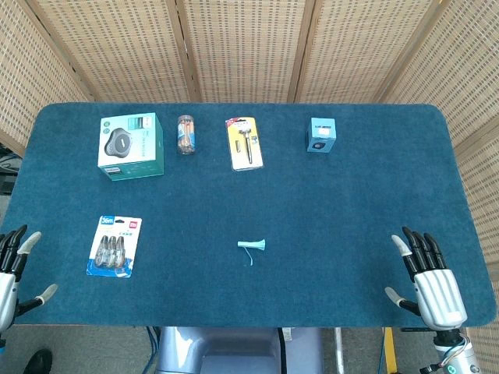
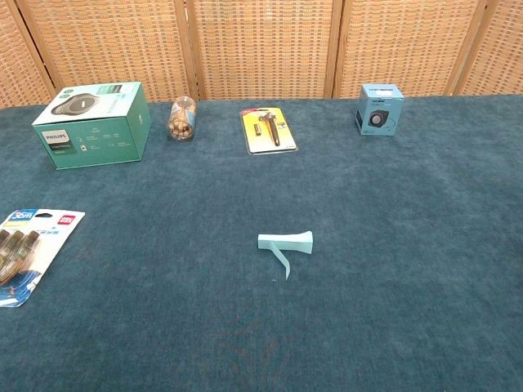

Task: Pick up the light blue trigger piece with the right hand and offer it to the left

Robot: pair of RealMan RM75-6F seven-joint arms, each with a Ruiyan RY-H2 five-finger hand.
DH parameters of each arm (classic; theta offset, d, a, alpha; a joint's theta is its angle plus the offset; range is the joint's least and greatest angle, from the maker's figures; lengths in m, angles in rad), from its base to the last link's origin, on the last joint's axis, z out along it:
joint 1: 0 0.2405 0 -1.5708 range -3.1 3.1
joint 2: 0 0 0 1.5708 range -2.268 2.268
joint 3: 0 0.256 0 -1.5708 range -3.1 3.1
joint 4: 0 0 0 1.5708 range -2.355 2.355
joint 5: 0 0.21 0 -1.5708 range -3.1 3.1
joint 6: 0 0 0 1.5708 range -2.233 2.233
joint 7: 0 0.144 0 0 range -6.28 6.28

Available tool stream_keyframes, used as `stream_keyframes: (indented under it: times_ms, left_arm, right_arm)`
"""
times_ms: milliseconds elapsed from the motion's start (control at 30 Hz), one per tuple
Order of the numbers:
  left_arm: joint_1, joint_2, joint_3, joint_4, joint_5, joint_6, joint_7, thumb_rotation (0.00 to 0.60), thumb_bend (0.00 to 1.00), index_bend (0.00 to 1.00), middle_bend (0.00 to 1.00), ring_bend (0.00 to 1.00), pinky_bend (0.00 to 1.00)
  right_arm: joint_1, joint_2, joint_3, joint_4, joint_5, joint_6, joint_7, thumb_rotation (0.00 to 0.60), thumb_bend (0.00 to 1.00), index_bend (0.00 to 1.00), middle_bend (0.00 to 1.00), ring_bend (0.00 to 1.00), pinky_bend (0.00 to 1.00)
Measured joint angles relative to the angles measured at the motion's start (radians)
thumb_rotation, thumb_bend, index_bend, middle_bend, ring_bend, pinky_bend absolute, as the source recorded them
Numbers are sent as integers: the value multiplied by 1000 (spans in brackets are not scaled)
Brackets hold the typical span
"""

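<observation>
Plastic, pale and light blue, the small trigger piece (image 2: 285, 243) is lying flat on the dark teal felt-covered table (image 1: 335, 226), a little nearer the front edge than the middle. Its body is a short bar that is widening into a flared end on one side, and a thin curved tail is hanging off the other end toward the front of the table. Nothing is touching it.

Both hands are hovering over the near corners, well apart from the piece. The right hand (image 1: 430, 280), silver-backed with black fingers, is hovering at the front right edge with its fingers spread apart and holding nothing. The left hand (image 1: 14, 269) is only partly showing at the front left edge, fingers likewise splayed and empty.

Along the far side a row of goods is standing: a teal and white cardboard box with a round speaker pictured on it (image 2: 94, 122), a small clear jar lying on its side (image 2: 181, 118), a yellow blister card holding a dark tool (image 2: 270, 131), and a small blue cube-shaped box (image 2: 379, 109). Nearer the left hand, a blue-backed blister pack of cylindrical items (image 1: 115, 246) is lying flat
</observation>
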Motion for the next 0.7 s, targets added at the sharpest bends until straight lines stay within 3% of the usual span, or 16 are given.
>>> stream_keyframes:
  times_ms: [433,700]
  left_arm:
    - [-5,0,-7,-6,-20,-18,6,600,63,0,0,0,0]
    - [-17,-10,-17,-24,-40,-45,53,600,69,0,0,0,0]
  right_arm:
    - [37,9,14,2,1,-44,39,600,0,7,0,0,0]
    - [201,34,47,-20,8,-273,175,600,0,213,0,0,0]
